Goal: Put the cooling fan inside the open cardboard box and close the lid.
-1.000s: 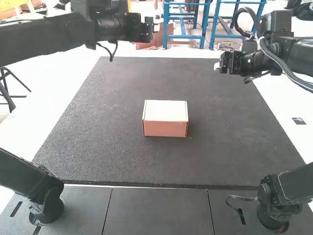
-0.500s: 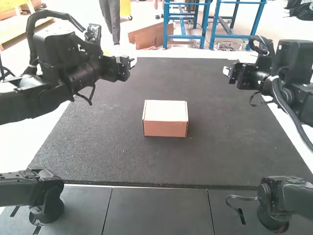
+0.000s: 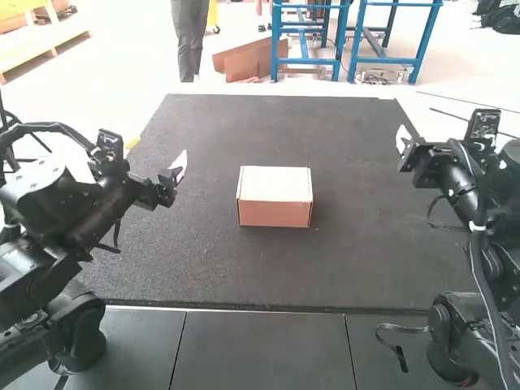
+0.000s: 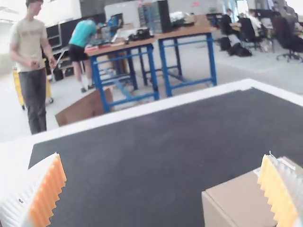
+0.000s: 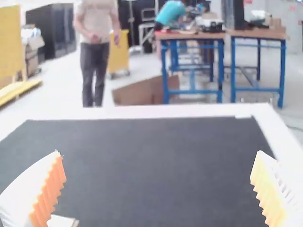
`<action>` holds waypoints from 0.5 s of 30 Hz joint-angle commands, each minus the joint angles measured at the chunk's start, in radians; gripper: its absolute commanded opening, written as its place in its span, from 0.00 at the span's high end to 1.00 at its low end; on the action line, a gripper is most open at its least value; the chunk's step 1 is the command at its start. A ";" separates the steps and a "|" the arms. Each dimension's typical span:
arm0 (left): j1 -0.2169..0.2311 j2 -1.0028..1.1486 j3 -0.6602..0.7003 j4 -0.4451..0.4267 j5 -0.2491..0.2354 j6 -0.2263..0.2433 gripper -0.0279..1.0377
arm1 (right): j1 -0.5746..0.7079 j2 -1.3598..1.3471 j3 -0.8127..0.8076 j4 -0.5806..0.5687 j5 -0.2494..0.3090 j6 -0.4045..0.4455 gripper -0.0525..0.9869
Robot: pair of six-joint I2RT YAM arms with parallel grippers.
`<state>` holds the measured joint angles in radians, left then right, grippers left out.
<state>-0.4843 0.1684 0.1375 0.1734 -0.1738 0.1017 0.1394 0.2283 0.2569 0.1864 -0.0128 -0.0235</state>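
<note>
A small brown cardboard box point(image 3: 275, 196) sits in the middle of the black mat point(image 3: 357, 244) with its lid flat and shut. My left gripper point(image 3: 174, 176) hovers to the box's left, pointing toward it, its white ribbed fingers point(image 4: 43, 195) spread wide open and holding nothing. In the left wrist view point(image 4: 161, 198) the box's corner point(image 4: 239, 204) lies close by one orange pad. My right gripper point(image 3: 405, 151) hangs near the mat's right edge, well apart from the box, open and empty. Between its fingers point(image 5: 156, 194) the bare mat shows, and a box corner point(image 5: 61, 221) peeks in.
The mat point(image 4: 156, 151) lies bare all around the box. White table surface borders it at left and right. Both arm bases point(image 3: 73, 333) stand at the near edge on dark panels.
The left arm has drawn back and come down from the far side. The left gripper dropped to the box's left, and the right gripper shifted out to the right edge. The box has not moved.
</note>
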 commanded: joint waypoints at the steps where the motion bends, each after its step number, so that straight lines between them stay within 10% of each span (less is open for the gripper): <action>1: 0.006 -0.113 -0.021 0.015 -0.021 0.093 0.08 | 0.003 -0.109 -0.044 0.024 0.036 -0.043 0.09; 11: 0.018 -0.168 -0.141 0.072 0.003 0.133 0.08 | -0.004 -0.228 -0.197 0.033 0.020 -0.061 0.08; 15: 0.019 -0.168 -0.141 0.001 0.002 0.056 0.07 | -0.021 -0.228 -0.252 0.079 0.025 -0.044 0.08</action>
<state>-0.4713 0.0120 0.0055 0.1871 -0.1726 0.1944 0.1387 0.0074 0.0223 0.2405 0.0051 -0.0719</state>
